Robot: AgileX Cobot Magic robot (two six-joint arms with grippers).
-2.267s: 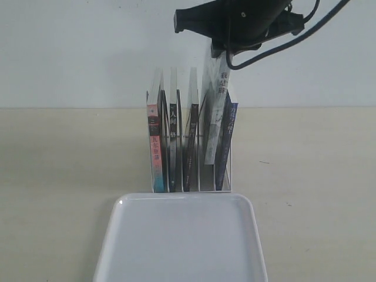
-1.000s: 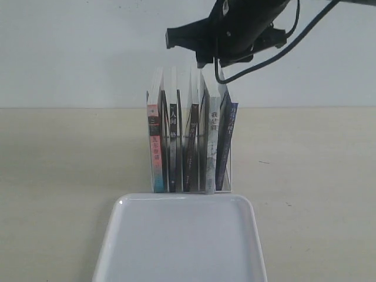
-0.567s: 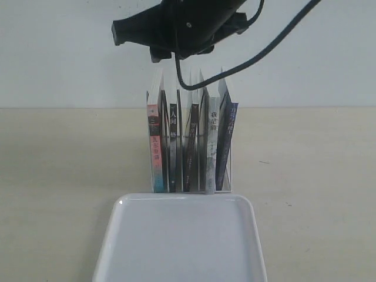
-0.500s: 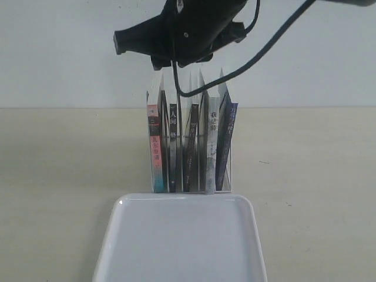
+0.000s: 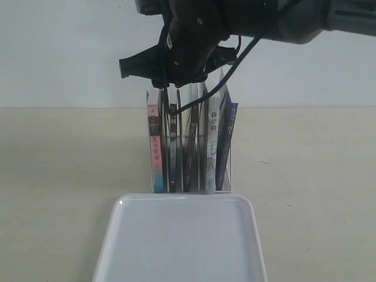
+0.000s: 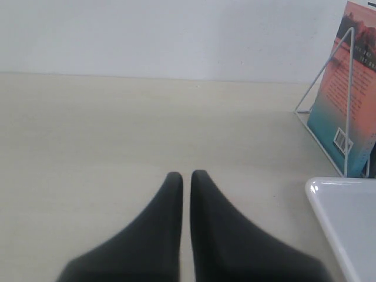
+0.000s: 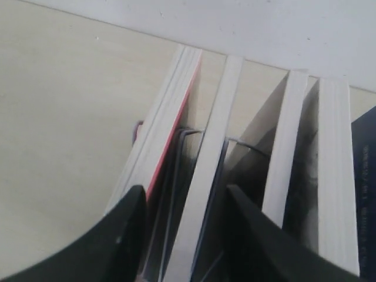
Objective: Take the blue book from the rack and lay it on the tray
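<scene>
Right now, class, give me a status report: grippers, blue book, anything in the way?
Left gripper shut, over bare table. Right gripper open, straddling blue book's top edge. Book upright in rack, not lifted. Red-and-teal book close alongside.

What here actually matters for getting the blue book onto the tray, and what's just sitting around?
Needed: blue book, rack, tray, right pincer.
Just there: red-and-teal-spined book, middle dark-spined book, grey-white-spined book, rightmost leaning book, left pincer.

The beige table [image 5: 59, 176] carries the rack [image 5: 230, 167] and tray [image 5: 182, 247].
</scene>
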